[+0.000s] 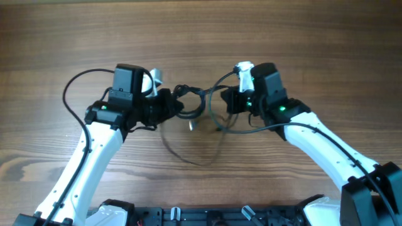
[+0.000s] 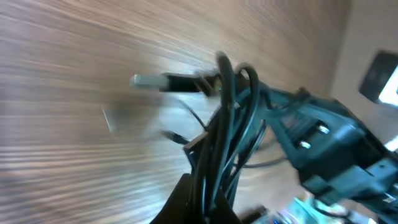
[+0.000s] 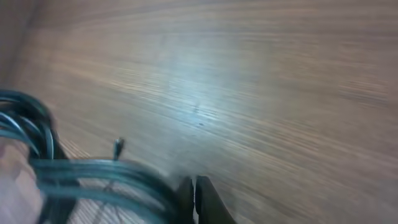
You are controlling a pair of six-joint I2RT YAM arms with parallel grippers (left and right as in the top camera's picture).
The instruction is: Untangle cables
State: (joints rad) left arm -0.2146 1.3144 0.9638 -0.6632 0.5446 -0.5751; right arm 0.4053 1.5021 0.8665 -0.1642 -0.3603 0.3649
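Observation:
The cables (image 1: pixel 195 107) are thin dark cords bunched in loops between the two grippers above the wooden table, with one long loop trailing toward the front (image 1: pixel 188 154). My left gripper (image 1: pixel 168 103) is shut on a bundle of the cables (image 2: pixel 221 143); a plug end (image 2: pixel 149 81) sticks out to the left. My right gripper (image 1: pixel 227 100) is shut on the cables too; its wrist view shows the cord strands (image 3: pixel 93 171) running into the closed fingertips (image 3: pixel 194 196). Both wrist views are blurred.
The wooden table (image 1: pixel 201 31) fills the view. Thicker black arm cables (image 1: pixel 251 129) arc beside the left arm (image 1: pixel 72 94) and over the right arm. The right arm's body (image 2: pixel 323 140) shows in the left wrist view.

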